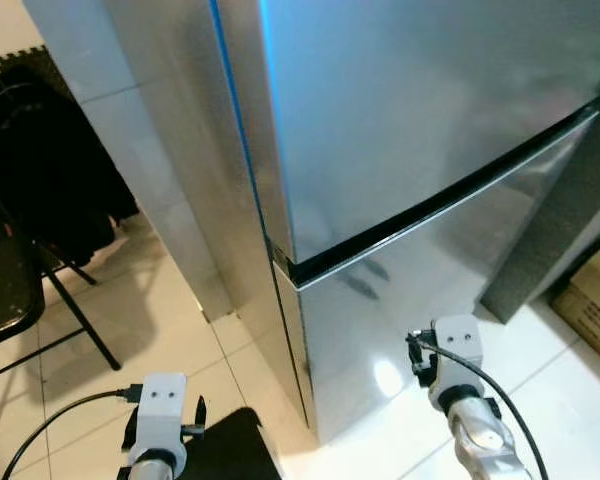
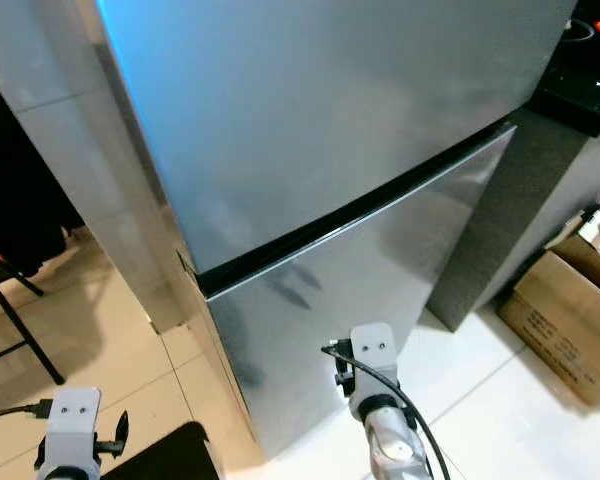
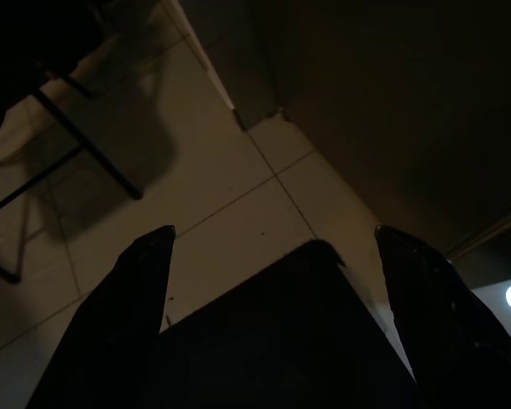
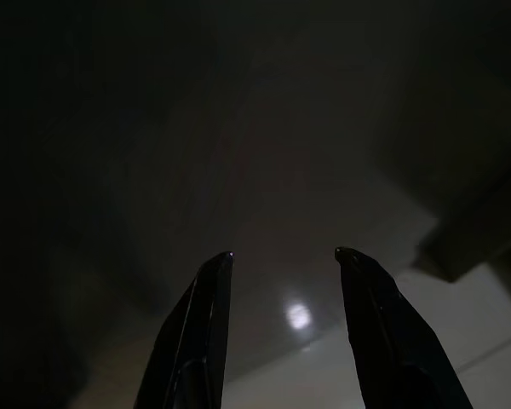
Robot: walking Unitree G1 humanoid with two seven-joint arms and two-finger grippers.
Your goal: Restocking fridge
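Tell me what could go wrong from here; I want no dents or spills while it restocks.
Both doors of the fridge are shut, so the right gripper, jaws open and close to the lower door, could bump the steel. The left gripper hangs over a dark object on the floor. Stepping sideways risks the cardboard box or the folding chair.

The fridge [image 1: 400, 150] is cut off at the top edge, the chair [image 1: 10, 290] and the box [image 2: 560, 320] are cut off at the sides — and the right wrist view is too dark to tell much.
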